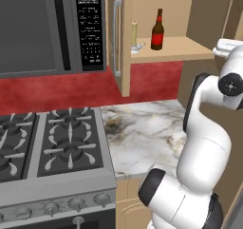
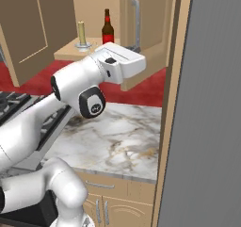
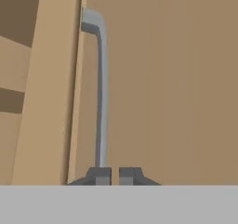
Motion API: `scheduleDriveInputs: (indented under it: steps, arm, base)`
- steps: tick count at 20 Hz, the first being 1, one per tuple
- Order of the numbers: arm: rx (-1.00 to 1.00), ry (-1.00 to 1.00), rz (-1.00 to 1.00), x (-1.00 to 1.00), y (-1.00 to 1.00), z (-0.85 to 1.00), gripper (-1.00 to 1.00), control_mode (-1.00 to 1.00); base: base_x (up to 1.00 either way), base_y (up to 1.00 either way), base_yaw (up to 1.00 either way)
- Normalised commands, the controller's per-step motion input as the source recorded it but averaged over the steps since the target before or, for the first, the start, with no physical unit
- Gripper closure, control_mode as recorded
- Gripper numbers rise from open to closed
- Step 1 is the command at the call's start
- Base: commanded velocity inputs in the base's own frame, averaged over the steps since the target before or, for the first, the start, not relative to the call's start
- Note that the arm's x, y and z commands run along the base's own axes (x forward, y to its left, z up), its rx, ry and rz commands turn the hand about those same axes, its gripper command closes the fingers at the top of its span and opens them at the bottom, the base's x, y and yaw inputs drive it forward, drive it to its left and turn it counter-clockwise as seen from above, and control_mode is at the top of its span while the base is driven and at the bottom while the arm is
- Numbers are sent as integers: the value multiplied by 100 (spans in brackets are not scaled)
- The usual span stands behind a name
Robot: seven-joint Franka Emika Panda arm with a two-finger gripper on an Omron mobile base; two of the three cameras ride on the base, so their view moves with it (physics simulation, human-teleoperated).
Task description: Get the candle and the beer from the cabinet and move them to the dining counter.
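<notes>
A red wall (image 1: 71,88) is seen behind the cooking area. A dark microwave (image 1: 47,28) with a lit clock display is mounted above a gas stove (image 1: 52,147), whose black grates and front row of knobs are shown in the left base view. Beside the stove, a short marble worktop (image 1: 142,133) with brown veining is set on tan base cupboards (image 2: 117,202) with silver handles. A tall grey panel (image 2: 207,108), framed in tan wood, is seen at the right of the right base view.
</notes>
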Motion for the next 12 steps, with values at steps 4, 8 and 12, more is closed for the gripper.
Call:
scheduleDriveInputs:
  steps: [4, 8, 12]
  arm:
    - [0, 0, 0, -12, -25, 0, 100, -100]
    - [0, 0, 0, -10, -25, 0, 100, -100]
    - [0, 0, 0, -13, -25, 0, 100, -100]
  base:
    - [0, 0, 0]
    - [0, 0, 0]
    - [0, 0, 0]
